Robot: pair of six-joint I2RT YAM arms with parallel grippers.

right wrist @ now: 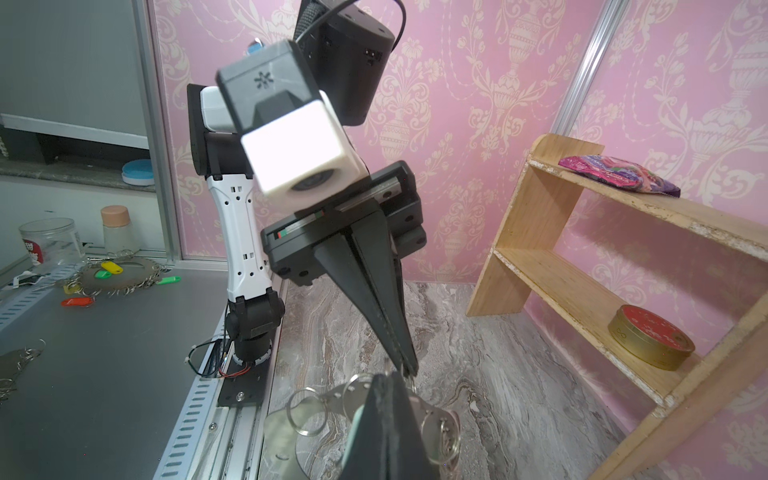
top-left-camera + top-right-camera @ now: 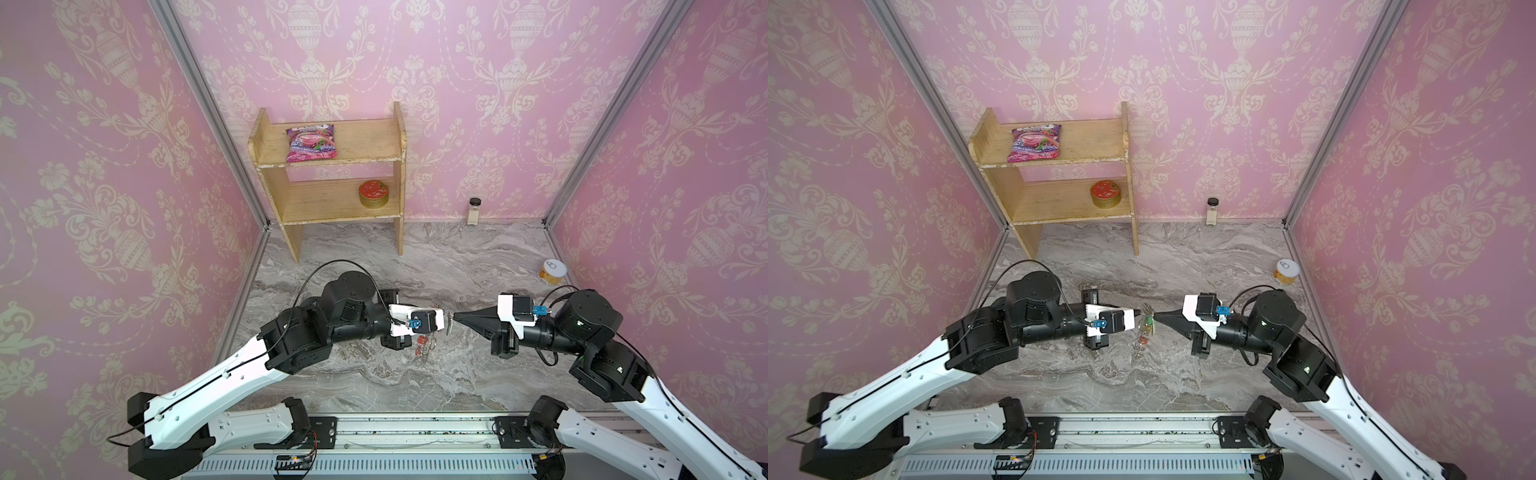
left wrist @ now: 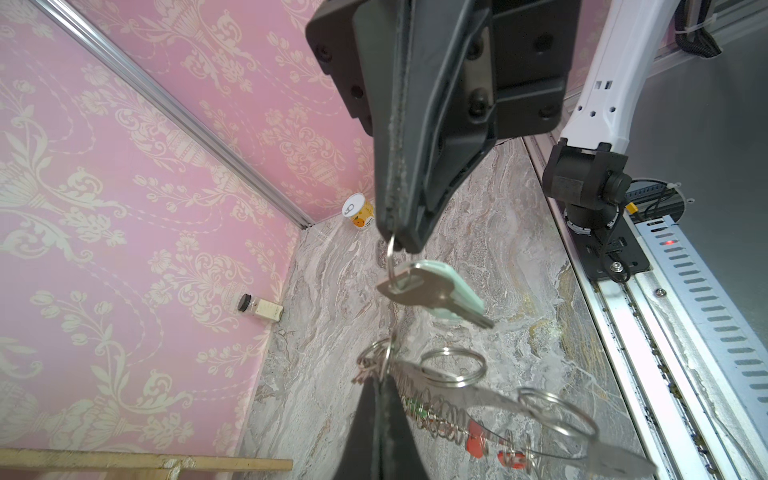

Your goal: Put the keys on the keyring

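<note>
Pinching the small split ring of the keys between shut jaws, the right gripper lets the silver key and its mint-green tag hang free, probably so the ring can be offered up. Facing it almost tip to tip, the left gripper is clamped on the rim of the keyring, holding that grey hoop clear of the table, likely as a steady target. Both meet in the air well in front of the wooden shelf. Keys and hoop look close but not yet joined.
</note>
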